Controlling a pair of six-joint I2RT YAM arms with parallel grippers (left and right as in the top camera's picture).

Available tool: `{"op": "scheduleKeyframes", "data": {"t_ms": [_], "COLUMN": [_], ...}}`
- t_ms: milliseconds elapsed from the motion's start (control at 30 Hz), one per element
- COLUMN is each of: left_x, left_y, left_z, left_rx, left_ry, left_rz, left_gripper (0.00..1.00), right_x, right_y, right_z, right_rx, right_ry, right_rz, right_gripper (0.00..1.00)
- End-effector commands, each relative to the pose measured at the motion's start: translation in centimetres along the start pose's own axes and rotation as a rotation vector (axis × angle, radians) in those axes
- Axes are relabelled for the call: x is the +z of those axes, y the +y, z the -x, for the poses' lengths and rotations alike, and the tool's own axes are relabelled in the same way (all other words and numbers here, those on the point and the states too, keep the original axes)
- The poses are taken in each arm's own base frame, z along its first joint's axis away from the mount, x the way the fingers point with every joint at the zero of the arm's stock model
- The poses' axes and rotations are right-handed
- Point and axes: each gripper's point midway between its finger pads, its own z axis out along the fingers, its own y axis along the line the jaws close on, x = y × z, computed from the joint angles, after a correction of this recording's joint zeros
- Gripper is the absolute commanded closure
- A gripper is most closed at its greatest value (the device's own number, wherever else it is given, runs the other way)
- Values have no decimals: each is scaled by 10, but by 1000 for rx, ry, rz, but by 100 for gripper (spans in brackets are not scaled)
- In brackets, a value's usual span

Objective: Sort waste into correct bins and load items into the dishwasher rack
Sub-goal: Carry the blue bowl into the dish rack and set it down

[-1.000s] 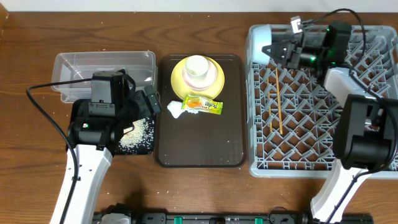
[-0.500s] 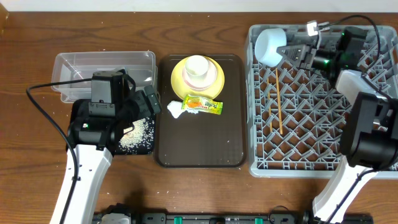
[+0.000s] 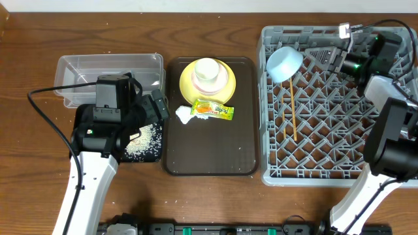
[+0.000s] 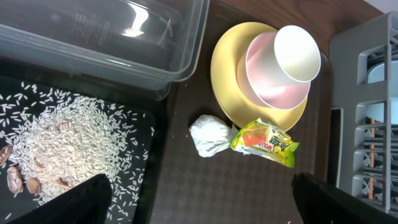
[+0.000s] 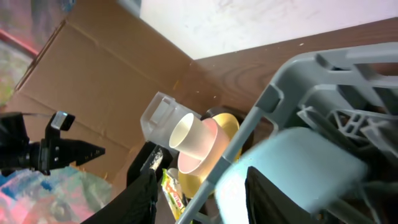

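Pulled back toward the far side of the rack away from the brown tray, the right gripper point(image 3: 321, 56) no longer clasps the light blue bowl point(image 3: 285, 63). Its fingers now stand apart with nothing between them, and the bowl rests tilted just clear of them. The bowl sits in the corner of the large grey pegged plastic dishwasher rack point(image 3: 339, 163) closest to the tray's far right corner.

That rack sits just right of the flat brown rectangular serving tray point(image 3: 209, 153). The clear plastic rectangular tub point(image 3: 85, 68) stands just left of the tray's far half. The shallow black rectangular tray point(image 4: 140, 180) lies just left of its near half, largely hidden under the left arm in the overhead view.

The left gripper point(image 4: 199, 205) hangs over the seam between the black tray and the brown one, spread wide and grasping nothing.

On the brown tray's far half sits the round yellow plate point(image 3: 189, 81), carrying the pink bowl point(image 3: 222, 79), with the small white cup point(image 3: 207, 67) inside it. Just nearer than the plate, at the tray's middle, the crumpled white tissue point(image 3: 180, 115) touches the small yellow-green snack wrapper point(image 3: 212, 110).

A thin wooden chopstick point(image 3: 292, 108) lies in the rack's tray-side half. White rice grains point(image 4: 62, 149) are heaped in the black tray.
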Motion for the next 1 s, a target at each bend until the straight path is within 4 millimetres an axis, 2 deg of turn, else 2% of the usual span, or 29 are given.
{"op": "scheduleKeyframes", "data": {"t_ms": [0,200,367,467,567,633,700,767,867,967], "left_x": [-2,-2,-2,-2,-2,-2,-2,-2,-2,-2], "left_y": [0,1,1,1,1,1,1,1,1,1], "left_z": [5,4,3,3,3,3,3,3,3,3], "left_rx": [7,6,6,6,5,5,5,5,5,5], "left_ry": [-12,-6,-5,-4,-3,-3,-3,-3,-3,-3], "left_rz": [4,7,7,8,8,8,9,8,8,8], "left_gripper": [4,5,5,5,5,5,5,5,5,5], "right_x": [-9,-12,-17,-29,-46,-57,-58,-48,-15,22], "right_y": [-13,-19,-19,-18,-13,-4,11,25,43,55], "right_z": [4,15,34,40,36,31,24,16,-5,-30], "right_rx": [77,144,145,110,-3,-98,-204,-278,-338,-358], "right_ry": [-31,-75,-149,-175,-136,-80,1,73,174,259], "right_rz": [-48,-125,-312,-532,-826,-1002,-1123,-1153,-1097,-1026], "right_gripper": [59,59,60,59,58,57,56,55,53,44]}}
